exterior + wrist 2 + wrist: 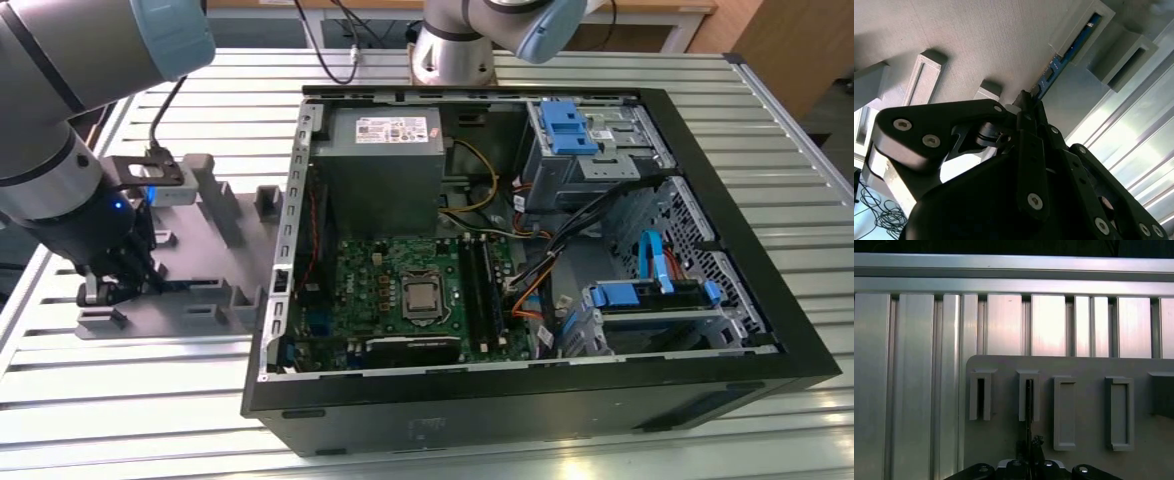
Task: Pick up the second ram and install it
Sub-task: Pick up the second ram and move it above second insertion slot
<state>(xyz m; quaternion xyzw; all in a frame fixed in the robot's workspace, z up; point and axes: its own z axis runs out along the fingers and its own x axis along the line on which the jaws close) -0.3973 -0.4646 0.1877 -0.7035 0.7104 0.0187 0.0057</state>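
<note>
The near end of the second ram (1058, 62) is hidden behind the gripper (1026, 102).

Ribbed aluminium table (134, 400) under bright light, wooden furniture (787, 40) behind.

Ribbed aluminium bench (134, 400) carries everything; its slats run across first wrist view (914, 365).

Black computer case (534, 400) lies on its side, panel off. Inside:
- green motherboard (360, 280) with processor socket (424, 295) near its middle
- grey power supply (380, 165) beside it
- blue drive caddies (567, 125) and (627, 293)
- black cable bundle (587, 215) between them

Grey holder plate (200, 250) sits at exterior view's left of case, just beside it, with raised slotted blocks (1064, 412). Wooden cabinet (801, 50) stands at far corner.
</note>
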